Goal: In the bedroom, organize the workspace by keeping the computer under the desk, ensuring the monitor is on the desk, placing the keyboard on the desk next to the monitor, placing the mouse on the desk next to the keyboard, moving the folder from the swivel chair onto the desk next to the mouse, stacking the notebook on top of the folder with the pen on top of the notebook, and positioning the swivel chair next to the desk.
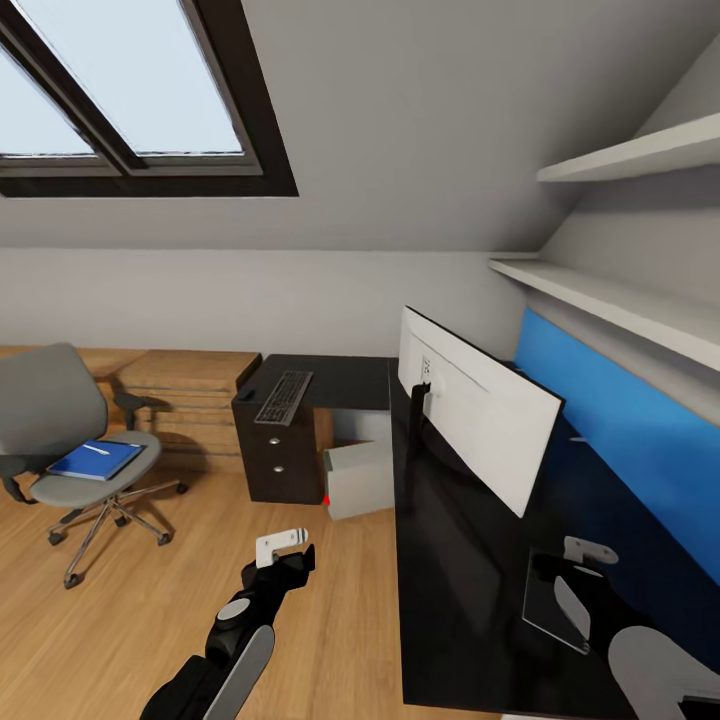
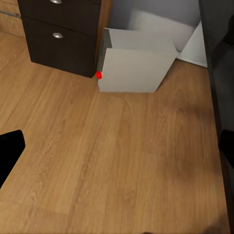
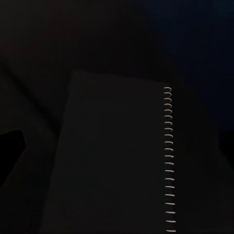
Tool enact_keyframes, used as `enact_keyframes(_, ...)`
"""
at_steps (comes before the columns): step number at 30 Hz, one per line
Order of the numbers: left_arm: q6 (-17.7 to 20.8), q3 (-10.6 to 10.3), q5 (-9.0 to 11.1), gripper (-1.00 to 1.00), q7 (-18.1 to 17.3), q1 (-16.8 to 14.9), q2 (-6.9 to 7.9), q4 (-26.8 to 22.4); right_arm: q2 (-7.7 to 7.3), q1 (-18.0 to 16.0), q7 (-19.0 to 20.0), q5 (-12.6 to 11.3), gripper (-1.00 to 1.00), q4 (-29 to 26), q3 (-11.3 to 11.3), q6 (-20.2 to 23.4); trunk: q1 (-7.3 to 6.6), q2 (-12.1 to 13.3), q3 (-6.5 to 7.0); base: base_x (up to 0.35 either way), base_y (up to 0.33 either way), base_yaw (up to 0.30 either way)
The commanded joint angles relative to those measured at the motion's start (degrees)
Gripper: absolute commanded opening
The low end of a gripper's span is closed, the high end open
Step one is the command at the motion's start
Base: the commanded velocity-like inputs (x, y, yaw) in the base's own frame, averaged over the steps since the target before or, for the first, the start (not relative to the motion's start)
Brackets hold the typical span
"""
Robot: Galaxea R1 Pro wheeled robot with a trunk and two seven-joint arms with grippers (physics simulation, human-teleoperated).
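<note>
Notebook [image 3: 117,156], dim and spiral-bound, lies beneath the right end effector [image 1: 588,549] on the glossy black worktop [image 1: 455,560].
No writing is readable; the left end effector holds nothing, hanging over the wooden floor [image 1: 130,620].

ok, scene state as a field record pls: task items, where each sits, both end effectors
monitor: on the desk, white back toward camera
keyboard: on the desk's far wing, above the drawer unit
computer: on the floor under the desk, beside the drawer unit
folder: on the swivel chair seat, pen on top
notebook: on the desk, under the right end effector
left end effector: over the wooden floor, holding nothing
mouse: not identified
</note>
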Motion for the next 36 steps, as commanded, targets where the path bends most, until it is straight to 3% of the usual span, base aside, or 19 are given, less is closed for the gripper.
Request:
enact_keyframes(1,0.14,-0.13,0.40,1.00,0.48,-0.07,0.04,-0.09,-0.11,-0.03,-0.19,-0.32,1.00,-0.13,-0.03,0.31,0.25,-0.52,-0.29,0.000,0.000,0.000)
enact_keyframes(10,0.14,-0.13,0.40,1.00,0.48,-0.07,0.04,-0.09,-1.73,-0.19,-1.32,-0.34,1.00,1.19,-0.07,0.51,2.23,-4.13,-1.91,0.000,0.000,0.000)
enact_keyframes(36,0.14,-0.14,0.40,1.00,0.56,-0.07,0.04,-0.09,-1.69,-0.40,-1.49,-0.26,1.00,1.72,-0.03,0.45,7.94,-14.56,-6.58,0.000,0.000,0.000)
